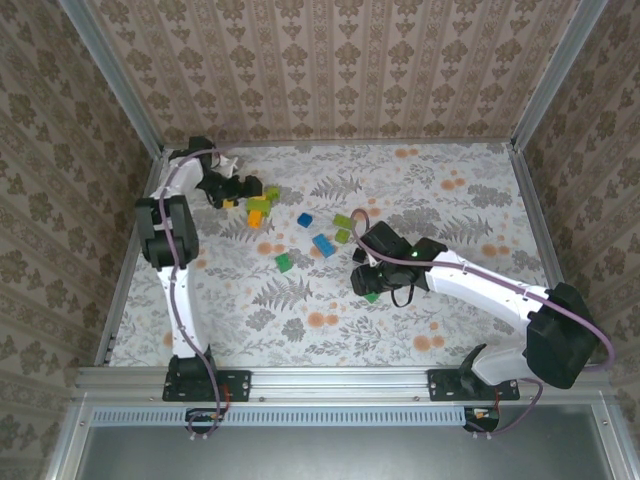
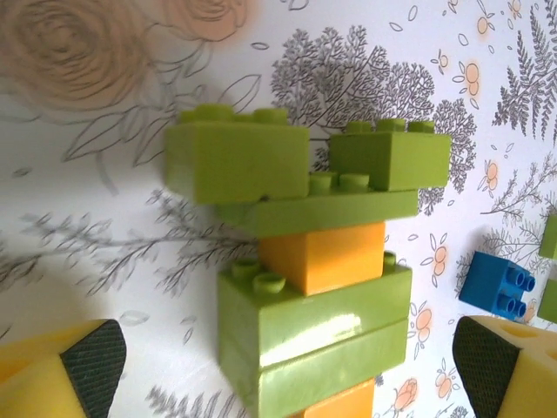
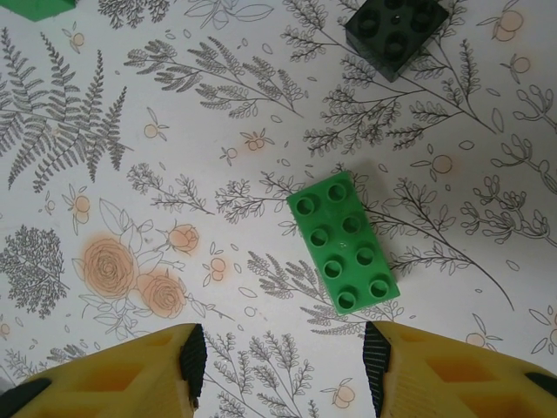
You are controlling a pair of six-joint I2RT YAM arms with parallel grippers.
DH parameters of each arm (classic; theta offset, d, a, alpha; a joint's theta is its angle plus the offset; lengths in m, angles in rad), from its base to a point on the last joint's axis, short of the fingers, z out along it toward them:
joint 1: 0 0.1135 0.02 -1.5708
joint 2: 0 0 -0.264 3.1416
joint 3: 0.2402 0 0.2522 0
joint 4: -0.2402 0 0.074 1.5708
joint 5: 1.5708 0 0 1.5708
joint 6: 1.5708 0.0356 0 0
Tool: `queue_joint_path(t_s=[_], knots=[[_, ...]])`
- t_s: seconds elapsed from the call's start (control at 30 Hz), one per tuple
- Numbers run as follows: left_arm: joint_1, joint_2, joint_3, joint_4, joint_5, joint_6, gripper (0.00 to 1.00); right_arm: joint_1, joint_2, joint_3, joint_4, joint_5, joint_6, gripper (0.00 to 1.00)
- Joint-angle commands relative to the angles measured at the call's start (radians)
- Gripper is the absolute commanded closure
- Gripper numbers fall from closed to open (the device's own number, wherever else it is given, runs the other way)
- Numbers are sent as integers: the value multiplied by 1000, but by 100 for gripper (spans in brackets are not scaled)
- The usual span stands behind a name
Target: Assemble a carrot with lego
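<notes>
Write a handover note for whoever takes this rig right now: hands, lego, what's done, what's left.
Left hand: open, pads either side of the light green and orange stack, not gripping it.
Right hand: open, empty, above the green brick; black brick lies beyond.
Done: stack partly built at the far left of the table.
Left: loose bricks mid-table, a blue brick among them, not yet added; carrot looks unfinished.

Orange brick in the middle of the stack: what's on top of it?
A flat light green piece presses on the orange brick, with two light green bricks on that. The orange brick's bumps are covered.
</notes>
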Motion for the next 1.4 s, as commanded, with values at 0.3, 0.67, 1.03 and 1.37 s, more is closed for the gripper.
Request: queue_joint_path(t_s=[0.3,0.67,1.03,1.37], knots=[[33,-807,-536,348,-226,-188,0,126,237,296,-31,35,-95,31],[33,-1272,-904,379,-369,-394,0,181,657,690,-48,87,-167,21],[37,-1231,-992,351,-459,-392,0,192,857,858,-52,103,-173,22],[56,-1162,-995,363,-428,-383,0,190,974,1002,-103,123,-183,37]])
